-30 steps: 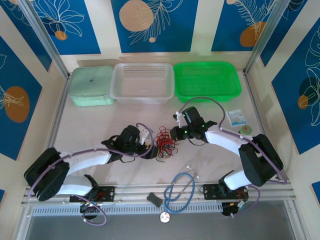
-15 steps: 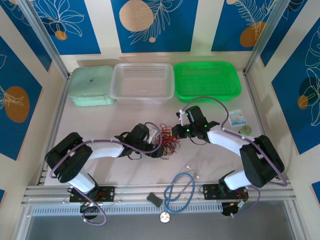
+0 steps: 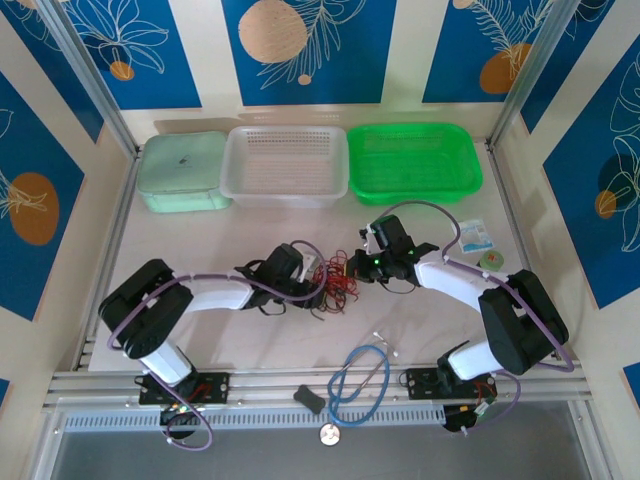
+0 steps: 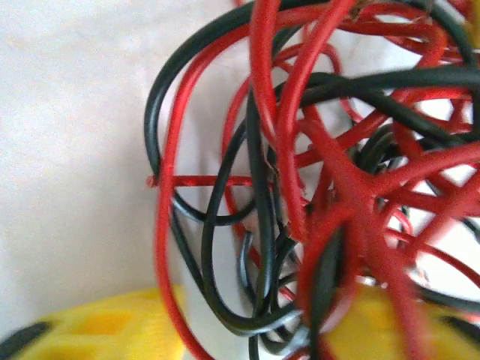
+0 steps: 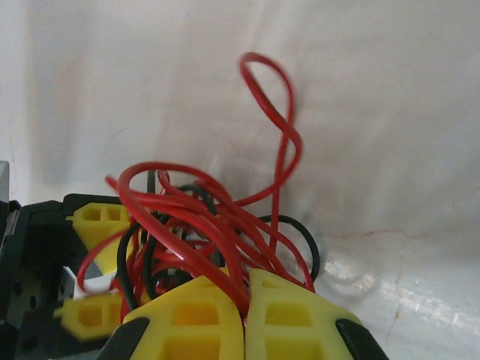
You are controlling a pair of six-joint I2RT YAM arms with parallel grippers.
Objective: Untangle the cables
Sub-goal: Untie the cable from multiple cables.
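Left to right on the table point(image 3: 200, 345): your left arm reaches in from the near left, and its pincer point(image 3: 306, 279) meets the left edge of the cables point(image 3: 335, 281), a knot of thin red and black wire at mid-table. In the left wrist view the cables point(image 4: 300, 187) loom right in front of the pincer point(image 4: 251, 334). Its yellow fingers point(image 4: 112, 330) stand partly apart, with red and black strands running through the gap between them.

The knot lies between the two pincers, touched by both.

On its right side, your right pincer point(image 3: 353, 268) comes in from the near right. In the right wrist view that pincer point(image 5: 245, 304) is pressed closed, its yellow fingers point(image 5: 191, 319) meeting on a sheaf of red strands from the cables point(image 5: 202, 217). One red loop stands up clear of the pile, and black loops lie on the table just beyond the fingertips.

Along the far edge, well apart from the knot, sit a mint box point(image 3: 183, 170), a white basket point(image 3: 285, 165) and a green tray point(image 3: 413, 160). A blue tube point(image 3: 358, 380) lies looped at the near edge.
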